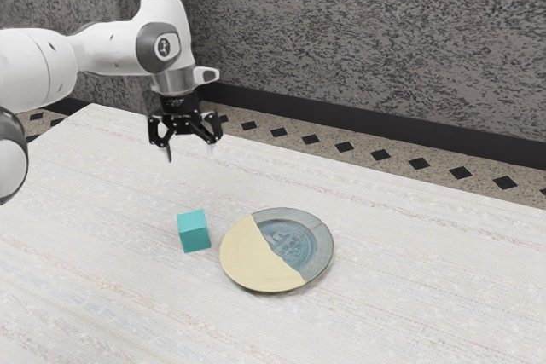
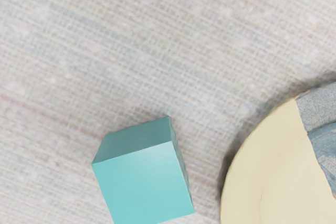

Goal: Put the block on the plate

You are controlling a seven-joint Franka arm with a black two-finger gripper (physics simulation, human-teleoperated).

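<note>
High above the table, my gripper [image 1: 189, 156] hangs open in the exterior view, its two fingers spread with nothing between them. The teal block [image 1: 194, 232] rests on the table below the gripper, a short way toward the exterior view's bottom. Beside the block, on the exterior view's right, lies the plate [image 1: 247, 260], part cream and part grey-blue, with a small gap between them. The wrist view has the block [image 2: 144, 184] with its top and two sides visible, and the cream part of the plate [image 2: 283, 182] next to it.
A pale woven-patterned table [image 1: 409, 296] carries both things. Behind its far edge are a floor with dark diamond tiles [image 1: 344, 146] and a mottled grey wall [image 1: 367, 40].
</note>
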